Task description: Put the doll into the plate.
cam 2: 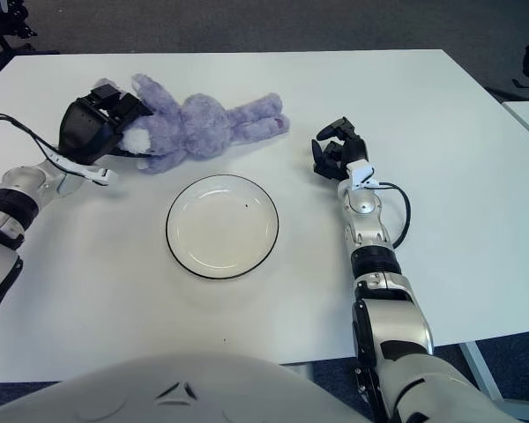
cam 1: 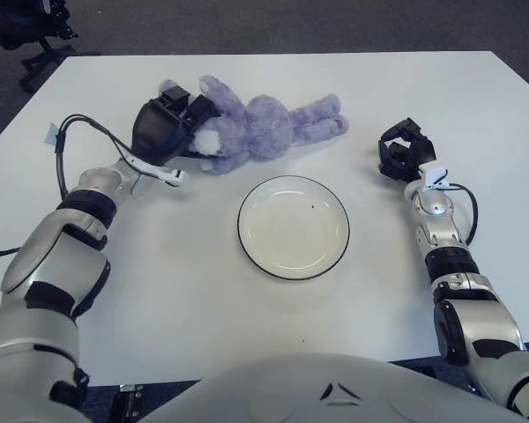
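The left hand (cam 1: 169,132) has its black fingers clamped around the tail end of the purple doll (cam 1: 269,132), with the rear pinned between them at the hand's inner side. From that grip the doll's body stretches away from the hand toward the robot's right, ears trailing out last and its long axis running nearly crosswise over the white table (cam 1: 159,300), tipped a little away from the robot at the ears. I cannot tell whether the body is dragging on the tabletop or carried just clear of it.

The plate (cam 1: 294,226) sits toward the robot and to the right of the left hand, close under the doll's middle but apart from it; nothing of the doll overlaps the rim yet. So the move, as I judge it, is a short pull toward the robot and across to the right, and because the doll hangs long from one end, the ears will likely want to flop over the far rim unless the hand carries the rear well past the plate's middle.

The right hand (cam 1: 403,152) shows beside the plate on its right, fingers curled and holding nothing, well apart from the doll's ears. The left hand is plainly the one at work. There is open table on all sides of the plate, and the far edge lies well beyond the doll.
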